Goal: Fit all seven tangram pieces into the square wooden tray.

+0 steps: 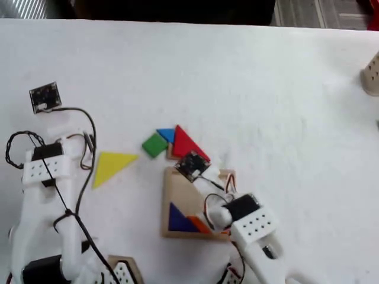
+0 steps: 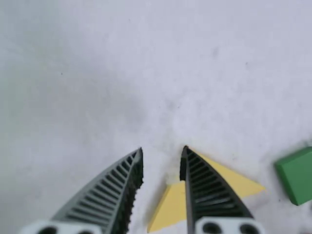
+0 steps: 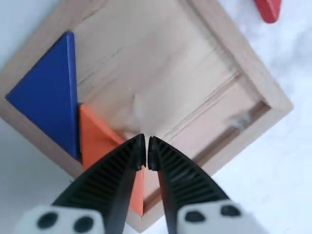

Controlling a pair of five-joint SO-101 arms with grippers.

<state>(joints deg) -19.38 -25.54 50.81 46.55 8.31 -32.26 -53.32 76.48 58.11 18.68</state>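
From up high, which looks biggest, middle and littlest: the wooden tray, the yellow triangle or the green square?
Biggest: the wooden tray.
Middle: the yellow triangle.
Littlest: the green square.

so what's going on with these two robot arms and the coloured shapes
The right gripper, shut, hangs over the square wooden tray, which holds a blue triangle and an orange piece. The left gripper is open at the edge of the yellow triangle on the white table. A red triangle, a green square and a small blue piece lie just outside the tray.
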